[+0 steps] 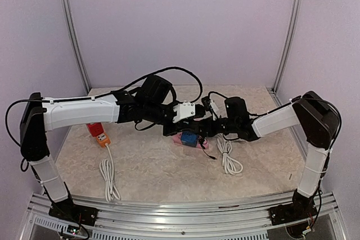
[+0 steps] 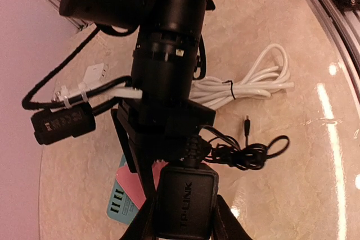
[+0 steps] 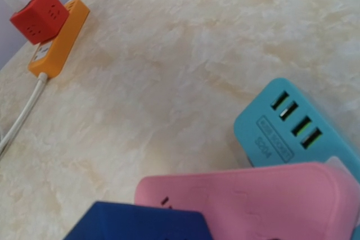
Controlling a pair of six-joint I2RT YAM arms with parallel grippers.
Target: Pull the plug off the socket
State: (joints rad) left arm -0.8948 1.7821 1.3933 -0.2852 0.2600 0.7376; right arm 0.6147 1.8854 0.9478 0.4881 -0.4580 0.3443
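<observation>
Black TP-LINK plug [image 2: 187,195], nearest the left wrist camera, clamped between the fingers of the left hand [image 2: 185,214] over the pink socket [image 3: 253,195] at mid-tabletop [image 3: 185,54]; whether its pins are seated cannot be told. Right hand [image 1: 203,130] at the socket, its closure not discernible. Teal USB block [image 3: 287,130] touches the socket; orange strip [image 3: 59,46] lies well apart.

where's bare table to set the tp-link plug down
Free: the front middle of the table, between the left white cable coil and the right white cable coil; also the right front corner past that coil. Crowded: the centre around the pink power strip and black cord, and the left edge by the orange power strip.
</observation>
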